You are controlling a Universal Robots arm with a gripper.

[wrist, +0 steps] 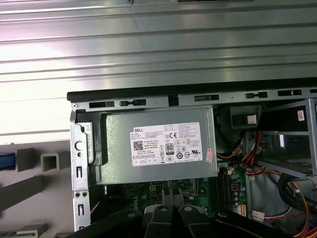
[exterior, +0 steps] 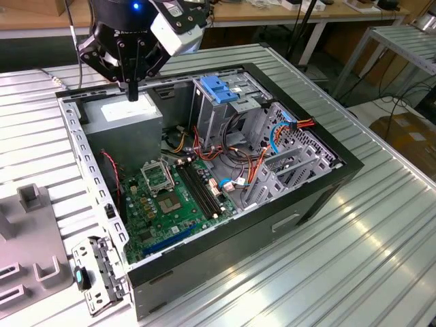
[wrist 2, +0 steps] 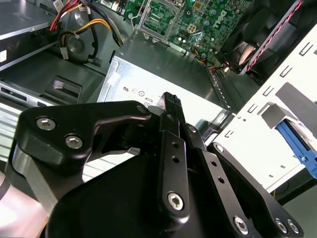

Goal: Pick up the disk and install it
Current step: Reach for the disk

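**Open computer case [exterior: 238, 240] on a ribbed metal tabletop [exterior: 361, 259].** The end effector [exterior: 132, 92] hangs directly above the grey power supply box [exterior: 122, 121] in the rear corner of the case. Its fingers are closed against each other and grip nothing. In both wrist views the disk [wrist: 5, 161] [wrist 2: 296, 143] shows as a blue carrier edge; its metal face cannot be made out. It lies outside the case, beyond the perforated rear wall [exterior: 82, 157], among the grey fixture blocks [wrist: 49, 159], well apart from the end effector. Inside the case, toward the exterior view's right of the power supply box, stands the metal drive cage [exterior: 218, 109] with its blue plastic top; the green motherboard [exterior: 163, 204] lies on the case floor. Count: one end effector, one disk, one power supply box, one drive cage, one motherboard.
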